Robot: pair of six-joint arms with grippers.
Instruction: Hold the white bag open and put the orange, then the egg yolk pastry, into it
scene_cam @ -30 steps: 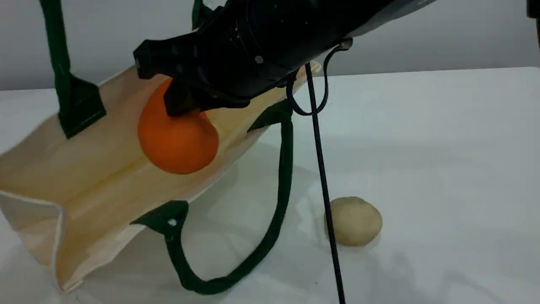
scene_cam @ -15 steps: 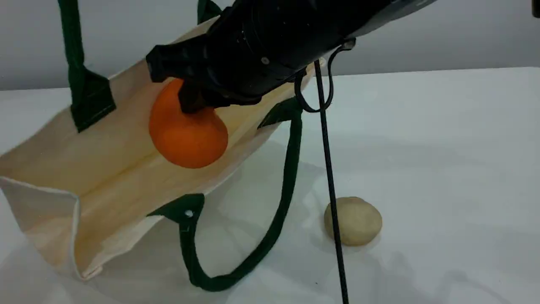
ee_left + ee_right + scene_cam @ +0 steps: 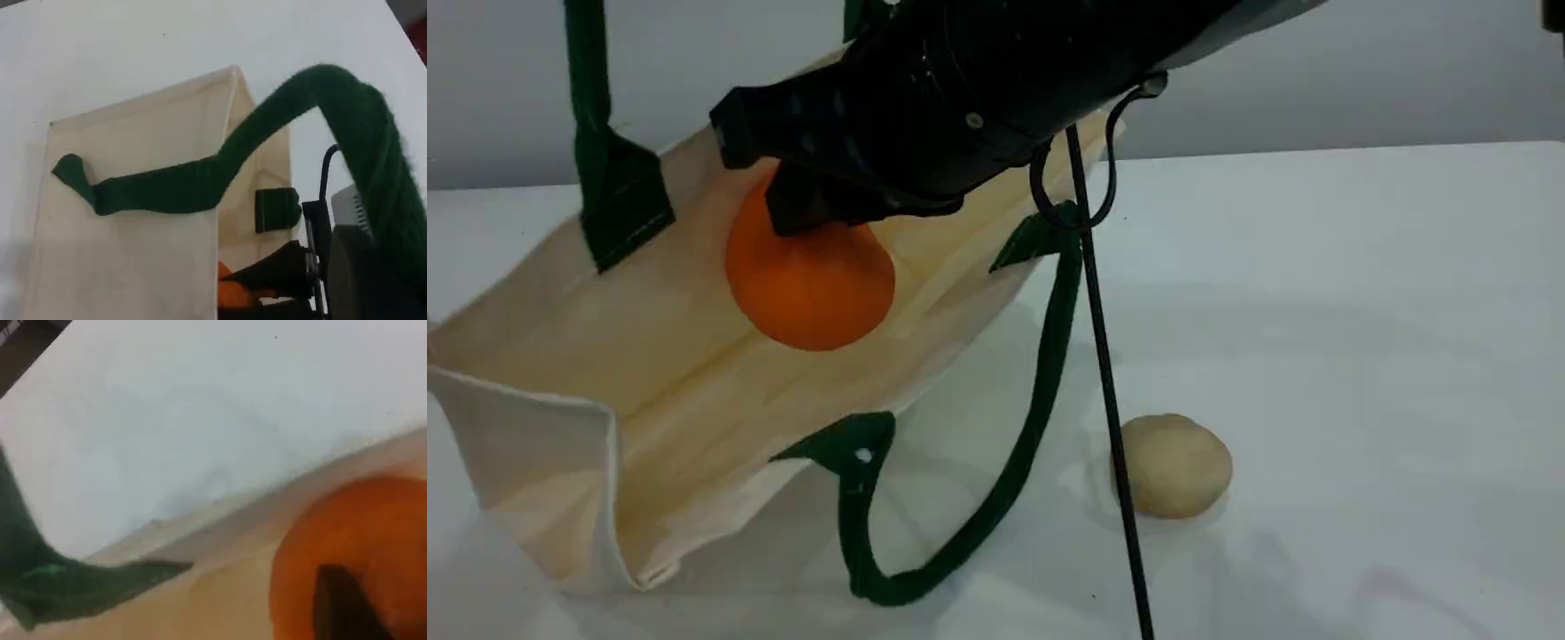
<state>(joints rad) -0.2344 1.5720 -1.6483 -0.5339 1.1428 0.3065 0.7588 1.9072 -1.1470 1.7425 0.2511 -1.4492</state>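
The white bag (image 3: pixel 649 356) lies tilted with its mouth open toward the camera. Its upper green handle (image 3: pixel 587 89) is pulled up past the top edge. In the left wrist view that handle (image 3: pixel 360 127) runs into my left gripper (image 3: pixel 383 253), which is shut on it. Inside the bag's mouth, my right gripper (image 3: pixel 809 209) grips the top of the orange (image 3: pixel 809 284) just above the lower inner wall. A dark fingertip (image 3: pixel 340 600) lies across the orange (image 3: pixel 353 533) in the right wrist view. The egg yolk pastry (image 3: pixel 1176 465) sits on the table to the right of the bag.
The bag's lower green handle (image 3: pixel 960 551) loops out over the white table in front of the mouth. A thin black cable (image 3: pixel 1107 382) hangs from the right arm down past the pastry's left side.
The bag's mouth has been raised and shifted right as the upper handle went up. The right gripper and the orange have hardly moved.
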